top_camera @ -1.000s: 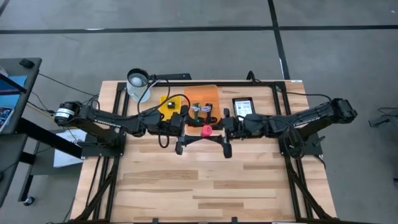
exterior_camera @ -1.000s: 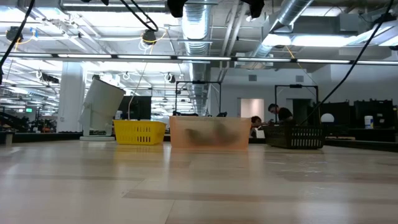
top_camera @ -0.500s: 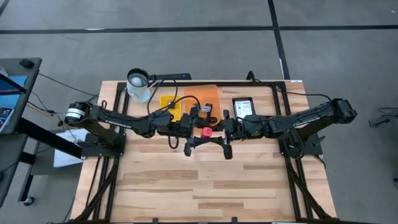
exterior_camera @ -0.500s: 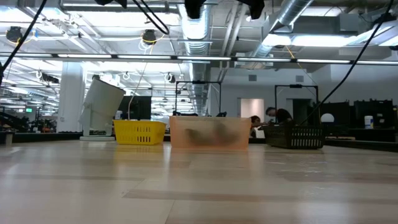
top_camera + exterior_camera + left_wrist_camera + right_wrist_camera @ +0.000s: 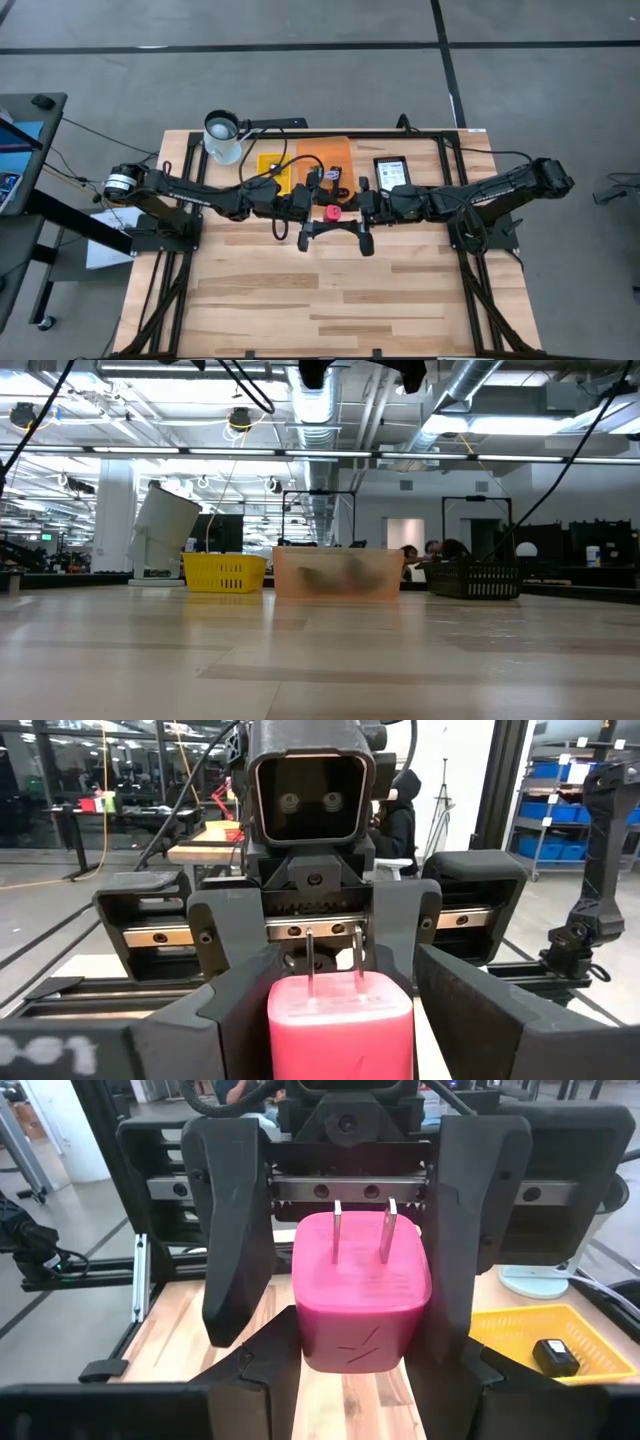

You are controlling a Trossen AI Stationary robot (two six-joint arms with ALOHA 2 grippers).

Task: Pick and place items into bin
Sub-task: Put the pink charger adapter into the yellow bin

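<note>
The right gripper (image 5: 352, 212) pinches a pink plug adapter (image 5: 331, 211) above mid-table, facing the left gripper (image 5: 308, 214), whose fingers stand spread around it, so this looks like a handover; next the left must close before the right releases.

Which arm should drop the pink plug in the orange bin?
Left, probably. The right gripper looks clamped on the pink plug, while the left gripper is open, its fingers spread to take it. The orange bin sits just beyond both.
</note>
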